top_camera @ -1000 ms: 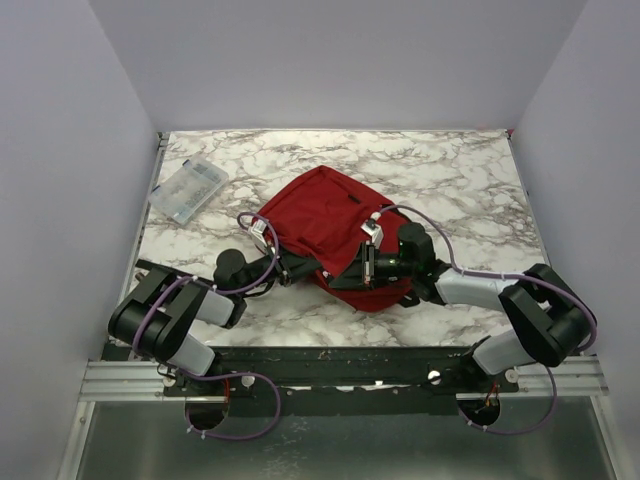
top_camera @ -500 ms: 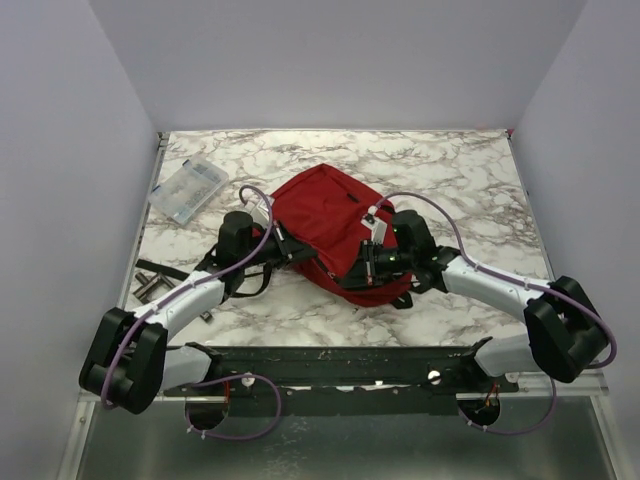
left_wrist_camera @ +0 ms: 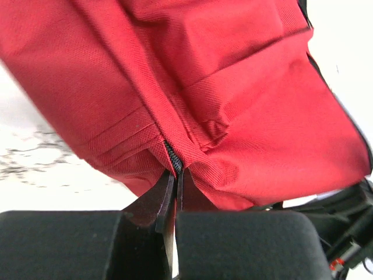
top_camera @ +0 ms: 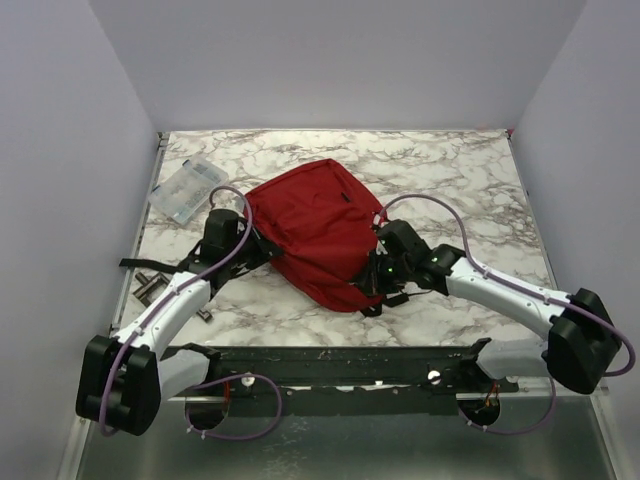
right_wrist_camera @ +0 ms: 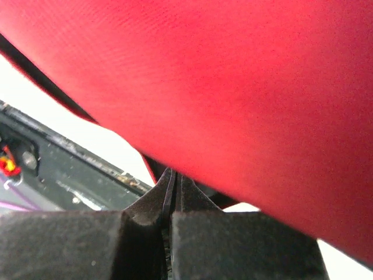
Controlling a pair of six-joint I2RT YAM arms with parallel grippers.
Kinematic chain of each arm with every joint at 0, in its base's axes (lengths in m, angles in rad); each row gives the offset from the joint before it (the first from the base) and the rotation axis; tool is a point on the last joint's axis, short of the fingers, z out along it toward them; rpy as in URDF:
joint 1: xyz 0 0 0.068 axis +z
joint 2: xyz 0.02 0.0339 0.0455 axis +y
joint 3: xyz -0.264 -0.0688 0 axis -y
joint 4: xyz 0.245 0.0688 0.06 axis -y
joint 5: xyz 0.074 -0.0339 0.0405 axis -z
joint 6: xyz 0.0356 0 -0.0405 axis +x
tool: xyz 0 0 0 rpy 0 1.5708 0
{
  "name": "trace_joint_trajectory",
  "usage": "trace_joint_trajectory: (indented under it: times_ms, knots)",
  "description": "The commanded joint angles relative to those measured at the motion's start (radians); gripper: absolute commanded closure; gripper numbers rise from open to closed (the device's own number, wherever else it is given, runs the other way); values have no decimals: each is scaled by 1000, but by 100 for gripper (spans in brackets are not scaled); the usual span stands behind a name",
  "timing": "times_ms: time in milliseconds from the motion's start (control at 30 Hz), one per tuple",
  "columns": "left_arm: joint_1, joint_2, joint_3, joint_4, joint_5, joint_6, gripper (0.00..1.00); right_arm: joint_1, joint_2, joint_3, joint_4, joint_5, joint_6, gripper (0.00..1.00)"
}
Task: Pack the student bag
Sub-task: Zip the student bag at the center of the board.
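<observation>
Bag (top_camera: 310,225) fabric over right claw (right_wrist_camera: 171,178) tips

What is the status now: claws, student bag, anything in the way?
Left claw shut on student bag at its zipper seam. Right claw shut at bag's near edge, grip unclear. Clear case lies apart, back left.

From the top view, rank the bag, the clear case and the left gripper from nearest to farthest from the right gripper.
1. Bag: directly at the right gripper, which meets its near right corner.
2. Left gripper: across the bag, at its left edge.
3. Clear case: far left, beyond the left gripper.
</observation>
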Motion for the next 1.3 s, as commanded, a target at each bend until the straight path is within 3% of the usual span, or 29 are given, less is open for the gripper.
trace_joint_trajectory:
  times_ms: [0, 67, 167, 267, 300, 333, 500, 600, 767, 867, 1000, 1067, 1167, 1267]
  knots:
    - [97, -24, 26, -84, -148, 37, 100, -1, -53, -18, -149, 205, 11, 100]
    - [104, -37, 13, -84, -86, 35, 97, -1, -78, -30, -67, 125, 8, 100]
    - [103, -70, -20, -82, 26, 19, 77, 1, -64, -21, 43, 32, -7, 100]
    - [102, -101, -52, -115, 138, -38, 53, 1, -33, 11, 73, -7, -37, 100]
    - [100, -113, -78, -119, 183, -85, 35, 0, -31, 10, 93, -37, -46, 100]
    - [92, -123, -103, -118, 231, -127, 25, 1, -31, 6, 125, -67, -58, 100]
    - [-44, -154, -208, -116, 329, -460, 20, 24, -6, 30, 136, -135, -87, 100]
    - [-188, -184, -223, -106, 280, -665, 18, 52, -24, 17, 159, -152, -99, 100]
    - [-231, -205, -167, -89, 166, -686, 14, 89, -3, 17, 160, -145, -104, 100]
    - [-232, -151, -162, 2, 116, -657, 20, 118, -5, 13, 167, -120, -103, 100]
    - [-217, -38, -159, 70, 120, -577, 60, 124, -7, 29, 120, -64, -108, 100]
    - [-203, -33, -168, 66, 100, -497, 87, 124, -18, 45, 69, -45, -124, 100]
    - [-175, -95, -225, 59, 28, -409, 100, 124, -61, 36, -6, 74, -114, 100]
    - [-109, -207, -233, -93, -35, -306, 100, 108, -71, 25, -103, 270, -66, 100]
